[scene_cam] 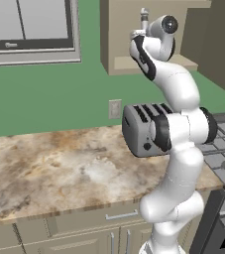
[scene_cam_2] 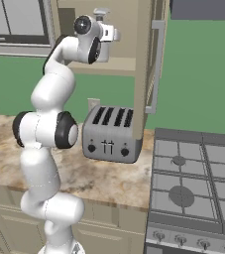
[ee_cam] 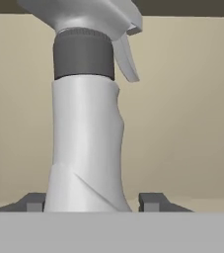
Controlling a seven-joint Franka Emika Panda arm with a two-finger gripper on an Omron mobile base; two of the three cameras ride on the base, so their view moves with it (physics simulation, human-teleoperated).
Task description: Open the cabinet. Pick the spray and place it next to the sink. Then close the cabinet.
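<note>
- The white arm reaches up into the open cabinet (scene_cam_2: 119,64), its gripper (ee_cam: 92,201) level with the tan shelf.
- In the hand view the spray (ee_cam: 86,143) stands upright between the two dark fingertips (ee_cam: 153,201), one at each side of its lower body; the jaws are still open around the bottle, not yet clasping it.
- The bottle's dark collar and trigger nozzle rise above the hand, with the plain tan back wall behind.
- From the left base view the nozzle top (scene_cam: 144,14) pokes up just above the wrist.
- The cabinet door (scene_cam_2: 151,69) stands swung out, with its long silver bar handle (scene_cam_2: 157,67).
- Below, a silver toaster (scene_cam_2: 110,134) sits on the brown marbled counter (scene_cam: 59,168), beside a gas stove (scene_cam_2: 198,183).
</note>
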